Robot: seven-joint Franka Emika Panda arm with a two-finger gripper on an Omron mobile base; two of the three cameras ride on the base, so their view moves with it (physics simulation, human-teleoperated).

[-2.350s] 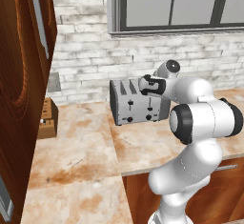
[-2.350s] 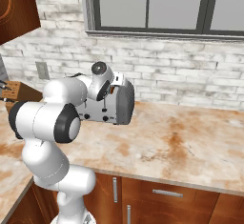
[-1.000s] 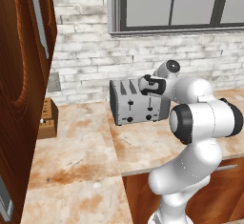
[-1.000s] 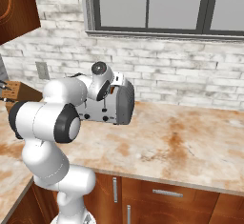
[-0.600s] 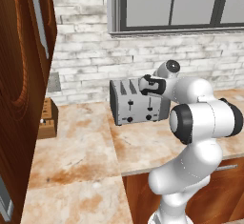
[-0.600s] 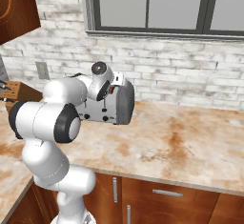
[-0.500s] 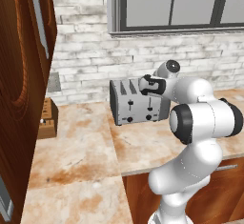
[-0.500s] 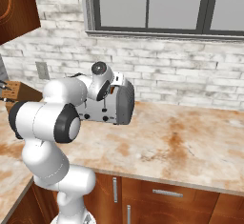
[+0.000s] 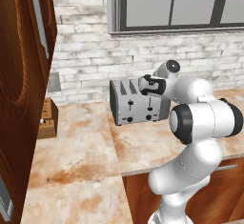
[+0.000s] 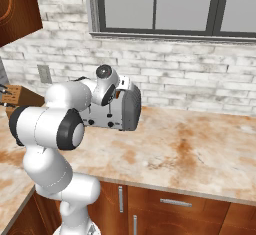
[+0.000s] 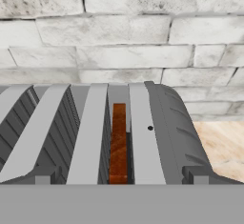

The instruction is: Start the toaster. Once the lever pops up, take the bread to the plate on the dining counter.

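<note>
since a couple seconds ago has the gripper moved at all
No. In the left base view the gripper sits at the same spot over the toaster, against the same brick wall courses as before.

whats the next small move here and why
Probably hold still above the toaster and wait for the lever to pop up. The hand view looks down on the toaster, and the brown slice stands in the slot right below, its top edge just under the rim, so a short descent should bring the fingers either side of it once the lever is up.
</note>
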